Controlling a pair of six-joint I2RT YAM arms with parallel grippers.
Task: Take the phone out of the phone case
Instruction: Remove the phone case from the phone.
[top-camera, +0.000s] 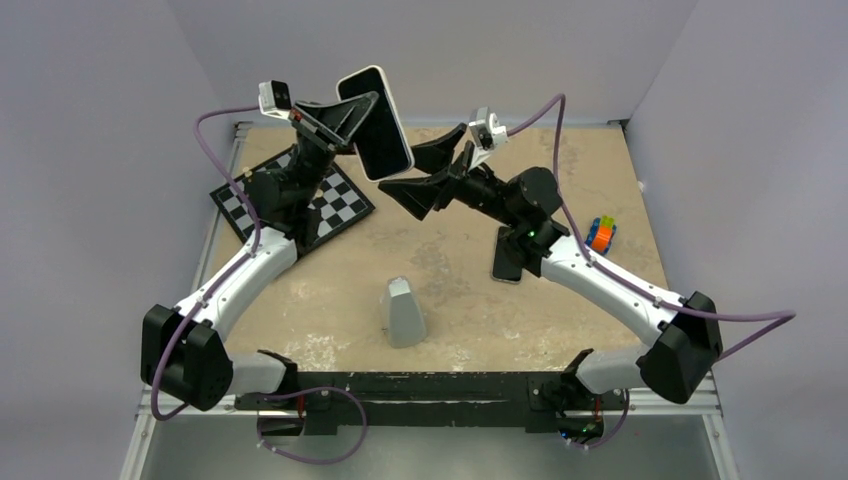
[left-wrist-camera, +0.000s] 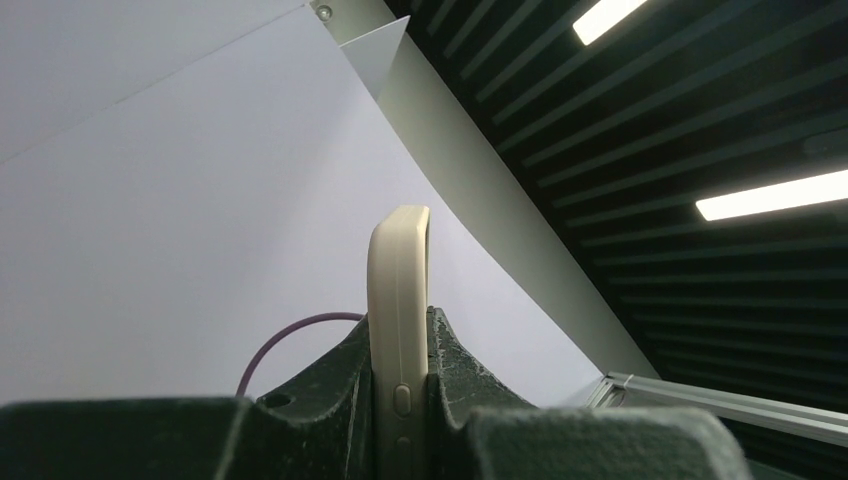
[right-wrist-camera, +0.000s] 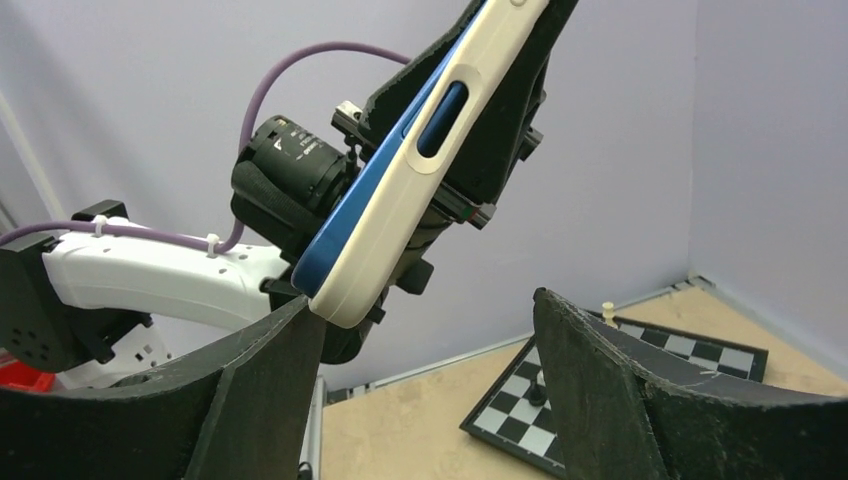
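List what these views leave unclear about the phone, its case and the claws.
Left wrist: the phone case is edge-on, so no screen shows; the left claw and the bottom edge hide its lower end.
Right wrist: the top edge cuts off its upper end; whether the open right claw touches its corner is unclear.
Top external: the phone faces the camera, hiding the case's back; the right arm covers part of a second phone.

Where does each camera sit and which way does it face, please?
Top external: above, behind the arms, looking down at the tan table; both arms show.
Left wrist: on the raised arm, facing up at ceiling lights; left fingers clamp the pale-rimmed clear phone case.
Right wrist: faces the left arm; open right fingers frame it.
Shared: all show the case; only top external shows the phone's glossy black screen.
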